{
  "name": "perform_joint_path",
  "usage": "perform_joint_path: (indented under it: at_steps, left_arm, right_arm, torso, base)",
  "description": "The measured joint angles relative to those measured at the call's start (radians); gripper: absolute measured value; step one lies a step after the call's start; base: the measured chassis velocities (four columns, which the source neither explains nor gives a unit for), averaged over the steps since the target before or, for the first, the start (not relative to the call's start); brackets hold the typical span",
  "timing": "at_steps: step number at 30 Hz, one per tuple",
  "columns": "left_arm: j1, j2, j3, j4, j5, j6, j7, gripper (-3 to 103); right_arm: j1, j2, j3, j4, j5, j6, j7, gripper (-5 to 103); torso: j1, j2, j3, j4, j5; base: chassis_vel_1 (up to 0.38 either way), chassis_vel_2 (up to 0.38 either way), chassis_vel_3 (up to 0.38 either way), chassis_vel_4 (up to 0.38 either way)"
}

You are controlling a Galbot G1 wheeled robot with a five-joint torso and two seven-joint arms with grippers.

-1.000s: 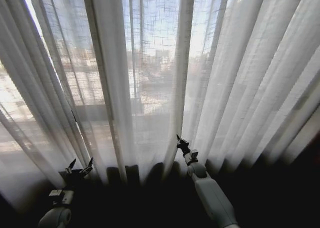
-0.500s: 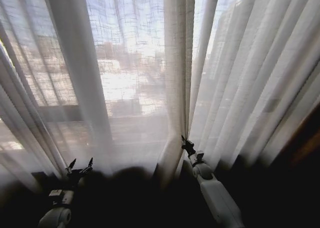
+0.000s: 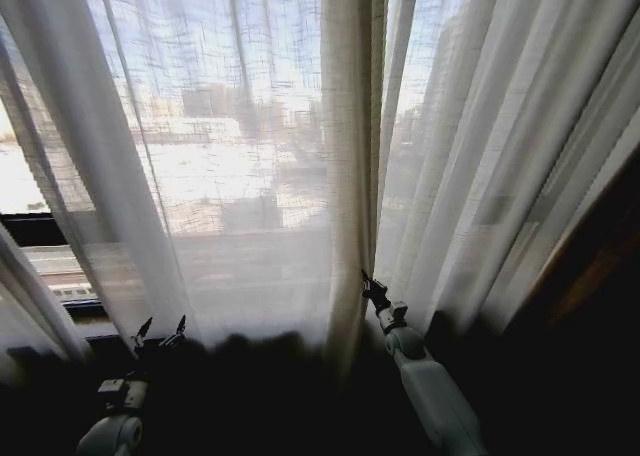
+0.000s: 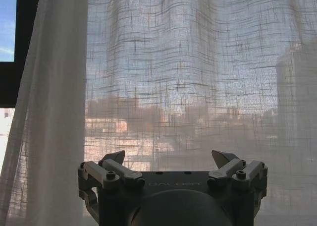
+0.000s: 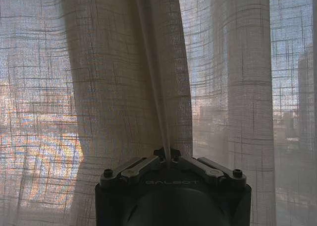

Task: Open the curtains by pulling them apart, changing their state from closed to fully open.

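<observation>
The curtains (image 3: 250,176) hang as sheer cream pleated panels across the whole window in the head view. My right gripper (image 3: 368,284) is low at the centre, shut on a narrow vertical fold where two panels meet. In the right wrist view the gripper (image 5: 167,154) pinches that fold of curtain (image 5: 124,77), which rises straight up from the jaws. My left gripper (image 3: 160,328) is parked low at the left, open, short of the fabric. The left wrist view has the open gripper (image 4: 168,155) empty, with the curtain (image 4: 188,77) hanging ahead of it.
A black window frame (image 3: 35,228) shows through a gap at the far left, and stands beside the curtain's edge (image 4: 27,42) in the left wrist view. A dark brown edge (image 3: 600,266) rises at the far right. Below the hem all is dark.
The whole head picture has shifted, so the camera moved. The left panel now hangs flatter and bare window frame shows at far left. My right gripper stays shut on the fold; the left arm is unmoved.
</observation>
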Motion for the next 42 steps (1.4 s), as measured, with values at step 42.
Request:
perform_joint_path:
  at_steps: [42]
  left_arm:
    - [0.000, 0.000, 0.000, 0.000, 0.000, 0.000, 0.000, 99]
  right_arm:
    - [-0.013, -0.041, 0.028, -0.008, -0.062, 0.008, 0.016, 0]
  torso:
    - [0.000, 0.000, 0.000, 0.0005, -0.0008]
  base:
    - [-0.318, -0.250, 0.319, 0.249]
